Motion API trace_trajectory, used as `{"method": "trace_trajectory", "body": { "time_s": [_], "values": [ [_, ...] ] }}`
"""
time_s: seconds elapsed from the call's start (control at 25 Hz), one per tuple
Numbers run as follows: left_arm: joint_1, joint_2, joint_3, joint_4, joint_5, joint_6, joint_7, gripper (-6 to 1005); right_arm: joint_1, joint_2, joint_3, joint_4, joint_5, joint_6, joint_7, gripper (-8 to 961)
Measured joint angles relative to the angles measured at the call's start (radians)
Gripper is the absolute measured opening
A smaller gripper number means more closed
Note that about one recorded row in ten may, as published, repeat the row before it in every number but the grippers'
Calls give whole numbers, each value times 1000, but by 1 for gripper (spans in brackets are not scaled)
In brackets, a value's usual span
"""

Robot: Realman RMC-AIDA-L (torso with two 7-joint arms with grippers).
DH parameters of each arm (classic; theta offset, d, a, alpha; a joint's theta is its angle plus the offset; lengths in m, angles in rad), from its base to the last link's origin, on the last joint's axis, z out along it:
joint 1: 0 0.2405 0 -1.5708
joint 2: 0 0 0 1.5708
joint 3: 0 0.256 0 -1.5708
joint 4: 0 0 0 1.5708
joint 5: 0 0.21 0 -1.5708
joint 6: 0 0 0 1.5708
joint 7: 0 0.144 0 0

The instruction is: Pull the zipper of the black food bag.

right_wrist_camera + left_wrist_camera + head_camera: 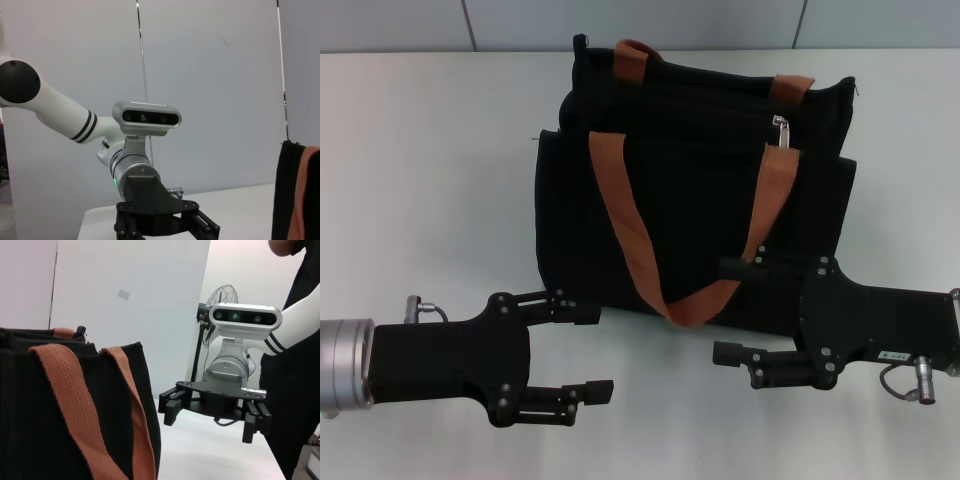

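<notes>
1. Silvery metal against black cloth marks our target: the small zipper pull tab [781, 130] hangs on the black zip track along the top edge of the boxy black fabric food bag [690, 210], close to where the far orange-brown webbing handle [790, 88] meets the bag.
2. We see the right pincer [725, 310] low on the white worktop [430, 150], just in front of the bag's near face, with its two black fingers spread wide apart and pointing toward our left side.
3. From that pincer the pull tab lies farther away from us and higher, a little toward our right; the bag's front panel and the near webbing strap [630, 220] stand between them.
4. We judge the zip track's long axis to run side to side, across the right pincer's reach, so the pull should travel along the bag's top edge.
5. Our left pincer [588, 352] sits off the bag's near left corner, fingers also spread apart and gripping nothing; it is well apart from the tab.
6. We judge the right arm the nearer one for the grasp.
</notes>
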Motion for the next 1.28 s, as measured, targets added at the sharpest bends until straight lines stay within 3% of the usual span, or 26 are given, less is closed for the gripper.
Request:
{"method": "trace_trajectory", "body": {
  "time_s": [1.28],
  "values": [
    [-8,0,-6,-12,-1,-2,-1,802,4,-2,0,0,0,-9,7,830]
  ]
}}
